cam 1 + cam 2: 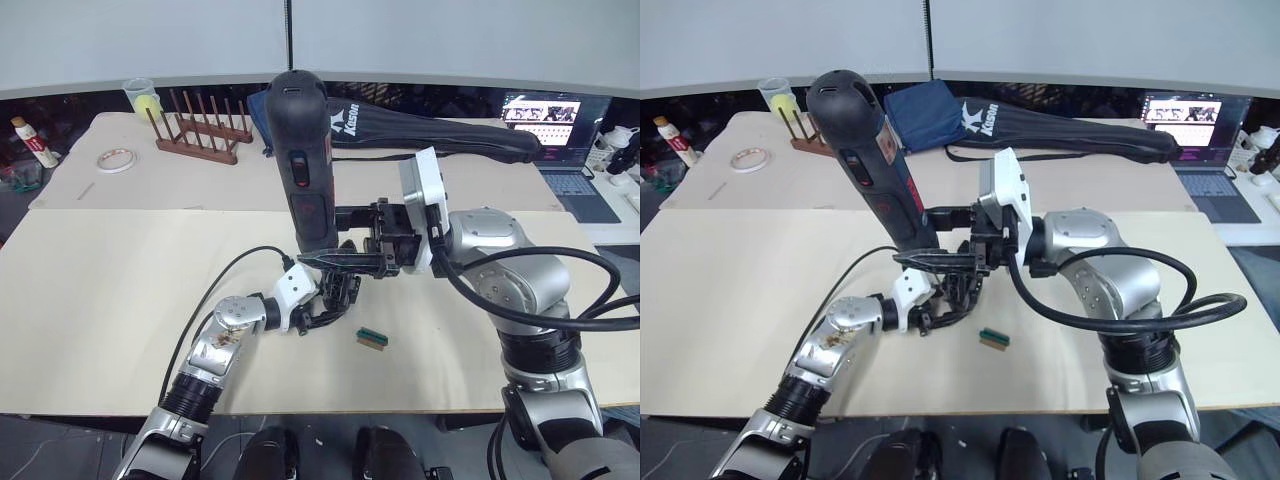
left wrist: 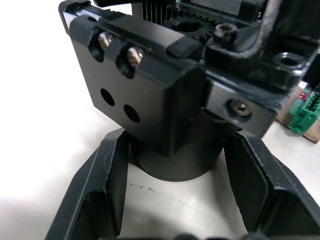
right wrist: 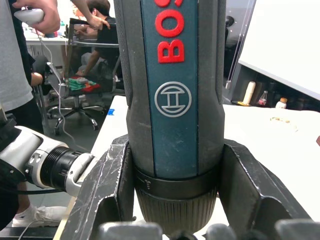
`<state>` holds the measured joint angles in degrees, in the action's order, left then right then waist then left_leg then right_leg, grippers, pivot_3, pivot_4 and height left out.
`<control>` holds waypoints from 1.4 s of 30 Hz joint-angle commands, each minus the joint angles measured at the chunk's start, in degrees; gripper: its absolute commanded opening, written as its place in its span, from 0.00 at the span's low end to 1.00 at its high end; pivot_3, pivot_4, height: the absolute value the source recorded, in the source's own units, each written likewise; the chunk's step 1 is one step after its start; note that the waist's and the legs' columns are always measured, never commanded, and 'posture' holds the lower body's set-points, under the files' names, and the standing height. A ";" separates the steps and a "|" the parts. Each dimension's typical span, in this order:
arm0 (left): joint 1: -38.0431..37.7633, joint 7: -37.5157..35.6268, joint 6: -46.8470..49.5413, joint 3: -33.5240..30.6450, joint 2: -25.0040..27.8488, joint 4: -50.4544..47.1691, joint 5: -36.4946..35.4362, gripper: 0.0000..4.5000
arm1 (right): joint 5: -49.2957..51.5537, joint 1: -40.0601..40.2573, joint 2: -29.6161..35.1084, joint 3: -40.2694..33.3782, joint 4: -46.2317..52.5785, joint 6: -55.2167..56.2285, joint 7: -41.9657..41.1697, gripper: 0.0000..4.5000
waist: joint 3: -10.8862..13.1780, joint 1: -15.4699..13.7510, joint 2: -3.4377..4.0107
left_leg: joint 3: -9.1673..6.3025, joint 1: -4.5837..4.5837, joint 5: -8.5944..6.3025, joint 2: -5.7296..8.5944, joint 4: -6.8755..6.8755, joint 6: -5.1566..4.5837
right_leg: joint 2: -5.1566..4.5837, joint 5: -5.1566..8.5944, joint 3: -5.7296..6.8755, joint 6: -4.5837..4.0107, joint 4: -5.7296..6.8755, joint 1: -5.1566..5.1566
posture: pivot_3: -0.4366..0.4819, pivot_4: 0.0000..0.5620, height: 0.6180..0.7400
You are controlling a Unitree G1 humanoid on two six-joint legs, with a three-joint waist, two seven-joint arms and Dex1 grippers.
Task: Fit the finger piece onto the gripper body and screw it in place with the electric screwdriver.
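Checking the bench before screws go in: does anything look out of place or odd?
One stray item: a tiny green rectangular block lies loose on the pale table, beside the chunky black gripper body held by the left gripper. Otherwise, the right gripper holds the thick black electric screwdriver upright.

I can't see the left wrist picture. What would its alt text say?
Close up, the left gripper has its two black fingers on either side of the round base of the gripper body, a chunky black block with screws and holes. A small green block lies behind on the table.

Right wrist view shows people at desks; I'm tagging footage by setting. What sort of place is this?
Likely a robotics lab or office: seated people at desks, an open laptop, a light worktable.
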<state>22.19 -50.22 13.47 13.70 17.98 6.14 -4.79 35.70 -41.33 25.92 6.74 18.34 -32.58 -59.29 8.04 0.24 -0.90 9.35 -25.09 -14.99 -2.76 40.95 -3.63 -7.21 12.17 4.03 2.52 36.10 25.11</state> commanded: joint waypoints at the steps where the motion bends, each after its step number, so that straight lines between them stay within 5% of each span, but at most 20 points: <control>1: -0.07 -0.43 -0.32 -0.15 0.54 -1.86 -1.07 0.51 | 0.39 -0.39 -0.50 -0.87 1.21 2.41 -0.14 0.43 | 0.00 0.03 0.00 | 0.00 0.00 0.00 0.00 0.00 0.00 | 0.00 0.00 0.00 0.00 0.00 0.00 | 0.48 0.27 1.00; 42: 0.08 -0.59 -0.52 0.27 0.78 -2.77 -1.60 0.51 | -1.08 -0.52 -0.55 -0.17 -0.23 3.17 -0.14 0.43 | 0.00 0.40 0.00 | 0.01 0.00 0.01 0.01 0.00 0.02 | 0.01 0.00 0.00 0.00 0.00 0.00 | 0.48 0.27 1.00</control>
<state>22.18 -50.62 13.66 13.74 18.80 5.93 -5.57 33.72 -40.49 25.28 8.15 16.06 -30.57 -59.56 8.04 0.64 -0.90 9.36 -25.09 -14.98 -2.76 40.94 -3.61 -7.20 12.17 4.03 2.52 36.10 25.12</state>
